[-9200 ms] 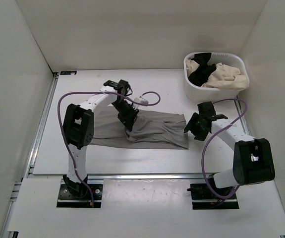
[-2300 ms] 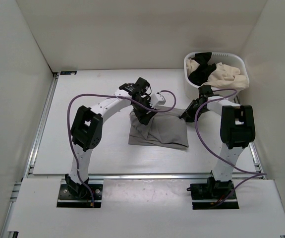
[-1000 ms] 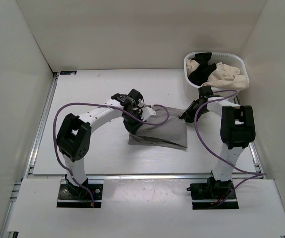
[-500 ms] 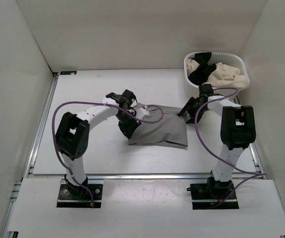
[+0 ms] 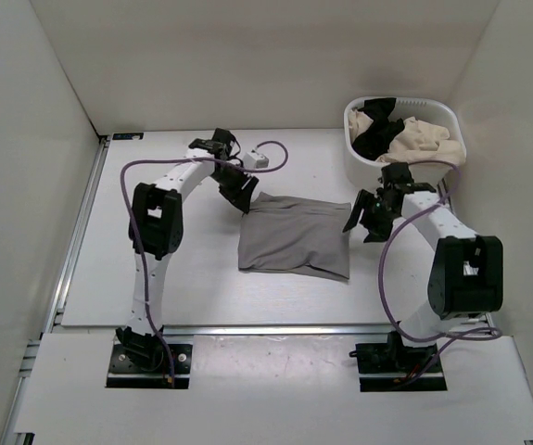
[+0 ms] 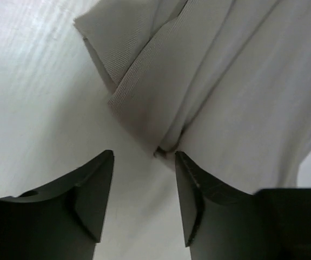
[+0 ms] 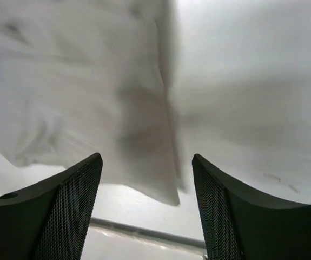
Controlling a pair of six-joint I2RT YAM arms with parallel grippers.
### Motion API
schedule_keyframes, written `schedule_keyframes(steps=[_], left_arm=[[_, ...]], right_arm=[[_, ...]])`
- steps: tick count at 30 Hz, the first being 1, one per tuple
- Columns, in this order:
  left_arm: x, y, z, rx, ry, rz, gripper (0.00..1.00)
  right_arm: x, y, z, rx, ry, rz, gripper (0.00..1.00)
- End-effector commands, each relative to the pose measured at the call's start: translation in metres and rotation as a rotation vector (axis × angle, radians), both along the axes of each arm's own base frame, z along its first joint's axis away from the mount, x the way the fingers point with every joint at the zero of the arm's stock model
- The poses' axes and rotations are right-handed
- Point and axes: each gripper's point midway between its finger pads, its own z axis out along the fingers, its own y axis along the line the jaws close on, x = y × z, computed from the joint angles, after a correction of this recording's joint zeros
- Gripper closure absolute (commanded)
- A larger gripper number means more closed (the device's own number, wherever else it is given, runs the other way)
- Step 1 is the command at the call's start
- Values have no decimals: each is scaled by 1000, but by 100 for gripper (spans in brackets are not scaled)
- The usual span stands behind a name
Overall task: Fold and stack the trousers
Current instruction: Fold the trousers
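Grey trousers (image 5: pixel 296 235) folded flat on the bench (image 5: pixel 210 289), long axis left to right (slightly skewed); left fingers (image 6: pixel 90 189) spread, empty, at their far-left corner, right fingers (image 7: pixel 74 201) spread at their right edge

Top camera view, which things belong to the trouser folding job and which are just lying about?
Job: grey trousers, left gripper, right gripper.
Lying about: white basket, black garment, cream garment.
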Motion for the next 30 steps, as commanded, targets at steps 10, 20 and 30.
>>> schedule_keyframes(steps=[10, 20, 30], left_arm=[[-17, -26, -9, -101, 74, -42, 72], [10, 12, 7, -100, 52, 170, 86], [25, 30, 21, -92, -4, 222, 86]], right_arm=[[-82, 17, -48, 110, 180, 77, 30], [-55, 20, -60, 106, 201, 166, 100], [-39, 21, -61, 140, 197, 236, 100]])
